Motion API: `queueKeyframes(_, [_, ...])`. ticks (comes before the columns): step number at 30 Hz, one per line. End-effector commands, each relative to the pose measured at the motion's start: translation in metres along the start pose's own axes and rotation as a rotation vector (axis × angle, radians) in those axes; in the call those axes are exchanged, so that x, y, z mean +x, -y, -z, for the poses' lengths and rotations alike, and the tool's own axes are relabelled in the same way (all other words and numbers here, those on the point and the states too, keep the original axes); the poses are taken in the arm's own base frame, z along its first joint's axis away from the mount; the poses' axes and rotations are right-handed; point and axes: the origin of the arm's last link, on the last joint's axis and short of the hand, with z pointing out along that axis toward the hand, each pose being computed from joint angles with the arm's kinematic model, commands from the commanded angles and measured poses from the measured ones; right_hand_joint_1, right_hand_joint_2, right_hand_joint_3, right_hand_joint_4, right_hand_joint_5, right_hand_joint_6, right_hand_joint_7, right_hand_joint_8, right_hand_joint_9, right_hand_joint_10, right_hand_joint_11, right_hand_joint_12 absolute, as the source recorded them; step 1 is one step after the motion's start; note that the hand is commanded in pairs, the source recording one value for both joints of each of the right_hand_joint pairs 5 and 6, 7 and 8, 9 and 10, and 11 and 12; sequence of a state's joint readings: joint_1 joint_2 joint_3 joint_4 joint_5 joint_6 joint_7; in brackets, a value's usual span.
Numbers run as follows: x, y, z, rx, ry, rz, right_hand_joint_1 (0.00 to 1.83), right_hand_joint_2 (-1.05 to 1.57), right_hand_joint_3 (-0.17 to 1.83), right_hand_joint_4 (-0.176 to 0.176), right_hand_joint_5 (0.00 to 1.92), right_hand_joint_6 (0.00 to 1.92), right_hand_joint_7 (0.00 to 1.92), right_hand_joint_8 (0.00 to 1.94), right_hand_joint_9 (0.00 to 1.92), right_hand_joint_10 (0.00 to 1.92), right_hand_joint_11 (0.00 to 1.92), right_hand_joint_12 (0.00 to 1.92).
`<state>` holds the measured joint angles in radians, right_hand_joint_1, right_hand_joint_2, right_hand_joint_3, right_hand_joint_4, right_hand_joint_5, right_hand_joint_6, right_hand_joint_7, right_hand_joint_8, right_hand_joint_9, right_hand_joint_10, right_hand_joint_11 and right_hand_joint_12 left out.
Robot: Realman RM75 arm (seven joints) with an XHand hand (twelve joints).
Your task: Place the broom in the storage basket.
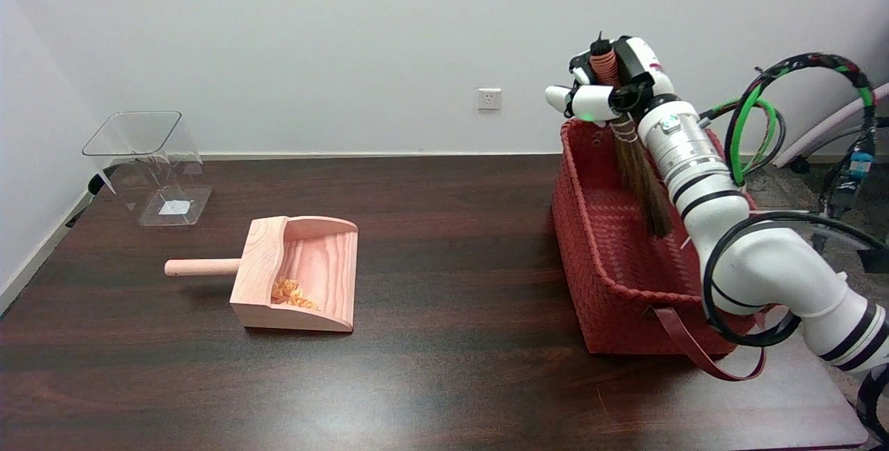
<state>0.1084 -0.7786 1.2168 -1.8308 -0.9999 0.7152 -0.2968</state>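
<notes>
Dark table (444, 367); right hand (611, 86) grips broom (642, 180), brown bristles hanging into red woven basket (611, 284)

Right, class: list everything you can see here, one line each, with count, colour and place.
broom: one, brown bristles, held upright over the basket, bristles hanging inside it
basket: one, red woven, table's right side
dustpan: one, pale wood, left of centre, orange scraps inside
clear bin: one, transparent, far left
table: one, dark brown
wall socket: one, white, back wall
right hand: one, black and white, gripping the broom's handle above the basket
</notes>
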Motion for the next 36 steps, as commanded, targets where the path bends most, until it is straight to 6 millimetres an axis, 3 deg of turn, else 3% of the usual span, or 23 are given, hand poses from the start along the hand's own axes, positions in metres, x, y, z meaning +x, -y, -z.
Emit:
queueKeyframes(1, [-0.038, -0.025, 0.001, -0.073, 0.058, -0.091, 1.3, 1.29, 0.39, 0.0, 1.92, 1.92, 1.92, 1.92, 1.92, 1.92, 1.92, 1.92])
queueKeyframes(8, [-0.052, -0.041, -0.003, -0.093, 0.045, -0.102, 1.33, 1.21, 0.44, 0.0, 1.92, 1.92, 1.92, 1.92, 1.92, 1.92, 1.92, 1.92])
queueKeyframes(28, [-0.046, -0.064, 0.001, -0.149, 0.019, -0.07, 1.37, 1.06, 0.56, 0.0, 1.92, 1.92, 1.92, 1.92, 1.92, 1.92, 1.92, 1.92])
queueKeyframes(33, [-0.046, -0.065, 0.002, -0.149, 0.018, -0.069, 1.26, 1.07, 0.35, 0.0, 1.92, 1.92, 1.92, 1.92, 1.92, 1.92, 1.92, 1.92])
queueKeyframes(36, [-0.046, -0.064, 0.002, -0.147, 0.016, -0.069, 1.21, 1.12, 0.44, 0.0, 1.92, 1.92, 1.92, 1.92, 1.92, 1.92, 1.92, 1.92])
